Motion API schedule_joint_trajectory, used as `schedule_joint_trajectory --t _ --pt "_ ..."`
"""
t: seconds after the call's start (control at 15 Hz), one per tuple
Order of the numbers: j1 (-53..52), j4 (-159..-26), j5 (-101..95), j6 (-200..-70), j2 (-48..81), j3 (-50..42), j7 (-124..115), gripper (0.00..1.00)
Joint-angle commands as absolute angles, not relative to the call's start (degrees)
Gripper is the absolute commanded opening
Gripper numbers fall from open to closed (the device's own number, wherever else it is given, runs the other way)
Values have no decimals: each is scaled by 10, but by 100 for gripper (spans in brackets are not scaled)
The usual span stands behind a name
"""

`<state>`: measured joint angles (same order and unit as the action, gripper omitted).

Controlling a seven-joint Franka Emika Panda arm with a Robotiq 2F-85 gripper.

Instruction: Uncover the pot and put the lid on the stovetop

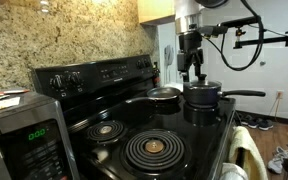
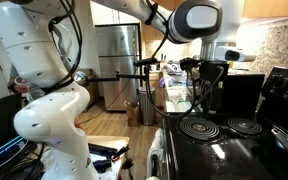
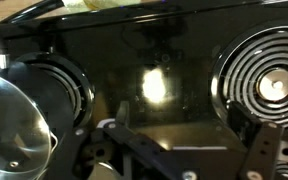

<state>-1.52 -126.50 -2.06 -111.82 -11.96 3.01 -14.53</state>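
Note:
The small black pot [image 1: 205, 99] stands on a far burner of the black stovetop [image 1: 189, 135], its long handle pointing right. The lid [image 1: 202, 88] lies on top of it. My gripper [image 1: 192, 72] hangs over the bare stovetop beside the pot, open and empty. In the wrist view its two dark fingers [image 3: 189, 150] stand apart over bare glossy stovetop [image 3: 154, 60]. A round shiny see-through disc with a thin rim, which looks like the lid [image 3: 9, 125], sits at the left edge. In an exterior view the gripper [image 2: 209, 78] hangs over the stovetop [image 2: 219, 150]; the pot is hard to make out there.
A shallow frying pan [image 1: 164, 96] sits beside the pot. Two bare coil burners [image 1: 154, 150] lie in front, both also in the wrist view [image 3: 269, 85]. A grey microwave [image 1: 24, 135] stands near. The raised knob panel [image 1: 94, 75] runs along the back.

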Motion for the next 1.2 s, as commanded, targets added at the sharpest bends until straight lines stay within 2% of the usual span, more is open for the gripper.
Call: schedule_joint_trajectory --t 0.0,0.53,1.13 --pt "13 -1244 -42 -1134 -91 11 -155 100" --pt "58 -1184 -33 -1136 -49 -46 -169 100" --pt "63 -1184 -25 -1164 -42 -62 -143 100"
